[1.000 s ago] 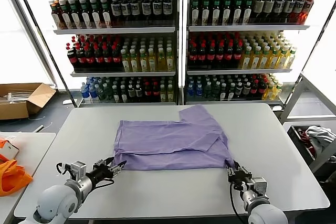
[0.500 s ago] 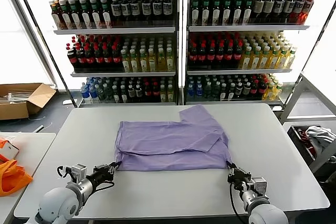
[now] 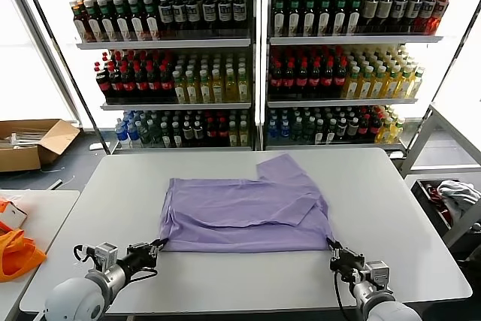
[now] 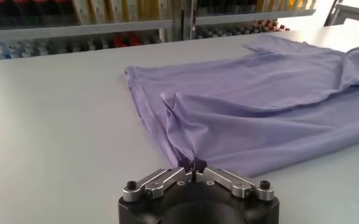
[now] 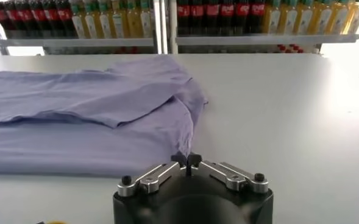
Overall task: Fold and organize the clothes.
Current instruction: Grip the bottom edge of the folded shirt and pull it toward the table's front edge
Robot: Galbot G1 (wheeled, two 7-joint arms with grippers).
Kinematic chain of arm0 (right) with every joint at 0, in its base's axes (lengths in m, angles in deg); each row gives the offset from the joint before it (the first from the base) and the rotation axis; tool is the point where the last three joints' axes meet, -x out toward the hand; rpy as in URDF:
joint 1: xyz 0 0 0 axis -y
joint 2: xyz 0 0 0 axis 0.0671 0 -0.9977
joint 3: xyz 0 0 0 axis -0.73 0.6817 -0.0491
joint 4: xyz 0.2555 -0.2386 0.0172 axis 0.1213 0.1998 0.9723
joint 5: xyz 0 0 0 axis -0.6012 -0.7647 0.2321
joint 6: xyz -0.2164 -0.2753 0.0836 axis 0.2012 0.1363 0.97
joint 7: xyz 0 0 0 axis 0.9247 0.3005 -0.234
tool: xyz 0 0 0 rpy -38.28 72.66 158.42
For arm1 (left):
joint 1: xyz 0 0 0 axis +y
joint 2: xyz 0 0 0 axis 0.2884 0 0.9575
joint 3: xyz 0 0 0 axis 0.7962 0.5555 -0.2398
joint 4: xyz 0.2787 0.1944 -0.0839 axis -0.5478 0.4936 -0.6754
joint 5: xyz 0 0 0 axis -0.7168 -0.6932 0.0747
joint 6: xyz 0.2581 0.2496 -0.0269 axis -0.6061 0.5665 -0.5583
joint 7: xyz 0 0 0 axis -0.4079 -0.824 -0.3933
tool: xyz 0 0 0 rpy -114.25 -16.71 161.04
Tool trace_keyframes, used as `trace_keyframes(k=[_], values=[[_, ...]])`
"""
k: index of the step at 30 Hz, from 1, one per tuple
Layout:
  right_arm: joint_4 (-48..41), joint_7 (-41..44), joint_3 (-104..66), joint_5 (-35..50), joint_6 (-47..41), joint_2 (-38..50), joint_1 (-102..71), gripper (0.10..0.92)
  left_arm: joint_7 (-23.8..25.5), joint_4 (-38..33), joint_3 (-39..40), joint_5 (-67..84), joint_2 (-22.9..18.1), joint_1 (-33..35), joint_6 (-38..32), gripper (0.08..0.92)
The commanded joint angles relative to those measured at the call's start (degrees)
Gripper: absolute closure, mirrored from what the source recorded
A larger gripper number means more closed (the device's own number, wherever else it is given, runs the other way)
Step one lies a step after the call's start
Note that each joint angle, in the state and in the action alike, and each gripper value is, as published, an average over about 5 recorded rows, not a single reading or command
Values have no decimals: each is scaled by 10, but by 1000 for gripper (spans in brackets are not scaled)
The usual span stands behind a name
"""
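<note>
Left gripper (image 3: 156, 246): sitting low at the near left edge of the table (image 3: 406, 208), its two fingers pressed together and pinching the near left corner of the lavender T-shirt (image 3: 244, 214); in the left wrist view the fabric (image 4: 258, 115) is rising in a small peak into the closed fingertips (image 4: 194, 164). Right gripper (image 3: 333, 246): sitting at the near right of the table, fingers likewise clamped together on the shirt's near right corner, the cloth (image 5: 88, 115) tapering down into the pinch (image 5: 187, 159) in the right wrist view. T-shirt: lying flat and folded near the middle of the pale grey tabletop, plain side showing, one sleeve sticking out toward the far right. Behind the table, two shelving units (image 3: 255, 50) are standing stocked with rows of bottled drinks. An open cardboard box (image 3: 30, 143) is resting on the floor at far left; an orange fabric item (image 3: 15, 252) is lying on a side table at left; a whitish cloth heap (image 3: 455, 197) is sitting in a bin at right.
</note>
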Motion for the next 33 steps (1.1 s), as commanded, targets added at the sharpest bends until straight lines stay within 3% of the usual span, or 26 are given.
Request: trace_keyframes(k=[1, 11, 21, 28, 33], values=[[38, 1, -10, 1, 1, 5, -47, 903, 1, -55, -49, -7, 2, 82, 1, 913], [102, 4, -17, -43, 4, -14, -137, 903, 10, -142, -135, -39, -44, 229, 1, 911], [125, 9, -15, -62, 9, -18, -173, 894, 17, -164, -163, -96, -58, 263, 0, 898], [125, 9, -32, -30, 27, -8, -164, 726, 11, -164, -179, -94, -45, 247, 0, 733], [125, 19, -81, 65, 33, 18, -99, 579, 15, -166, -225, -57, -8, 257, -6, 594]])
